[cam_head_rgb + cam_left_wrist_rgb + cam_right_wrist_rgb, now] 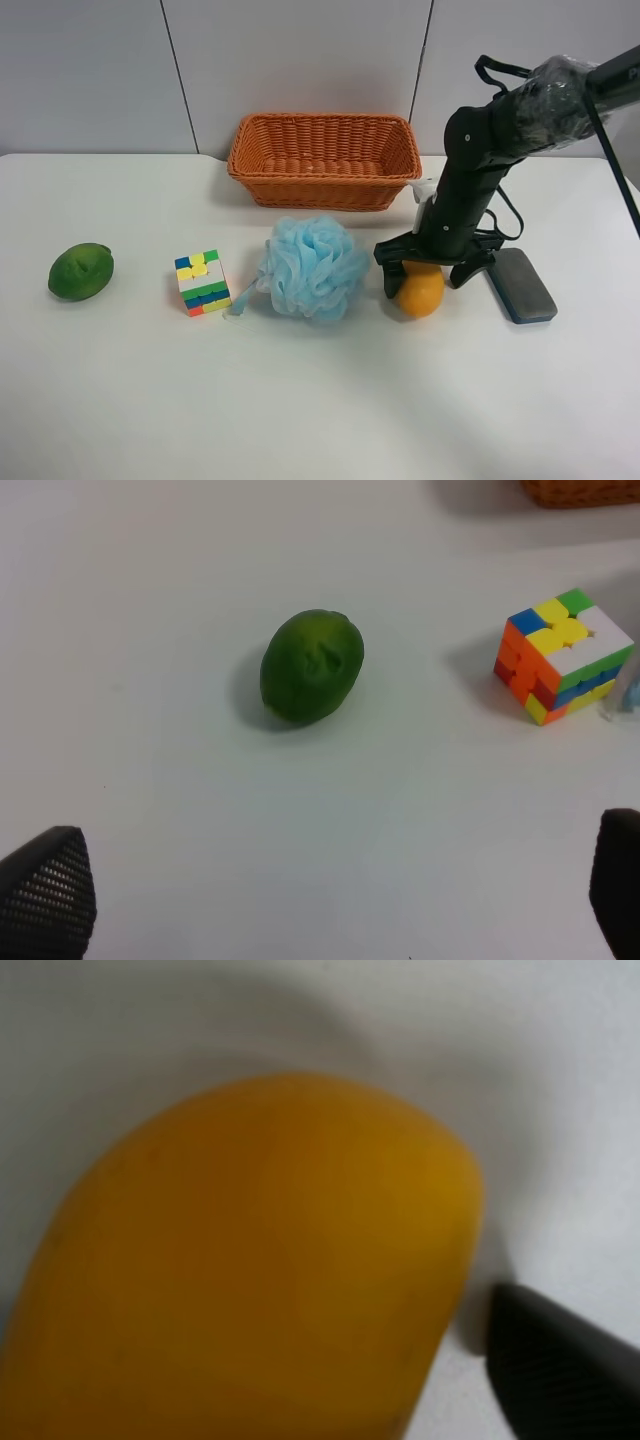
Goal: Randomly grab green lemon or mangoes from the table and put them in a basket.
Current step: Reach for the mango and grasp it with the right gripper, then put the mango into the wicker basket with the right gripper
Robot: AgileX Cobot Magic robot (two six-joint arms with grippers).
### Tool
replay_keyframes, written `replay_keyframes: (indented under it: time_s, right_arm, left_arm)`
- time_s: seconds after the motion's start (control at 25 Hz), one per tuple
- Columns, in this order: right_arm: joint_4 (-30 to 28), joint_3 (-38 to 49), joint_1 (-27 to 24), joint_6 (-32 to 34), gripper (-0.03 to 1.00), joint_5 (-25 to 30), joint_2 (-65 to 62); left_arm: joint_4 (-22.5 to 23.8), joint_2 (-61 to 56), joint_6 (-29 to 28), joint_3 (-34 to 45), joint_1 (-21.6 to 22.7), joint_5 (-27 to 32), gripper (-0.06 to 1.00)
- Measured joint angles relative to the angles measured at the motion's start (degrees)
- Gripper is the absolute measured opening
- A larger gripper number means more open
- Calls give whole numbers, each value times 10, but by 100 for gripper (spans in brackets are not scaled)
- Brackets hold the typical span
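Observation:
The orange-yellow mango [421,291] lies on the white table [320,400], right of centre. My right gripper [424,281] is lowered over it, open, with one jaw on each side. In the right wrist view the mango [250,1270] fills the picture, and one black finger [565,1370] stands just beside it with a thin gap. The green lemon [81,271] lies at the far left; it also shows in the left wrist view [311,665]. My left gripper [330,900] is open and empty, some way from the lemon. The wicker basket [325,185] stands at the back centre and holds nothing.
A colourful puzzle cube [202,283] and a light blue bath pouf [311,266] lie between the lemon and the mango. A dark grey-blue flat block [522,284] lies just right of the right gripper. The cube also shows in the left wrist view [563,656].

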Motion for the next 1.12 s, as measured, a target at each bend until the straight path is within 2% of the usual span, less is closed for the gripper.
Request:
replay_keyframes:
  time_s: [0.08, 0.12, 0.6, 1.12]
  right_arm:
    - [0, 0, 0, 0, 66, 0, 0]
    - [0, 0, 0, 0, 61, -1, 0]
    - [0, -7, 0, 0, 62, -2, -1]
    - [0, -47, 0, 0, 62, 142, -123]
  left_arm:
    - [0, 0, 0, 0, 0, 0, 99]
    - [0, 0, 0, 0, 0, 0, 99]
    - [0, 0, 0, 0, 0, 0, 99]
    - [0, 0, 0, 0, 0, 0, 99]
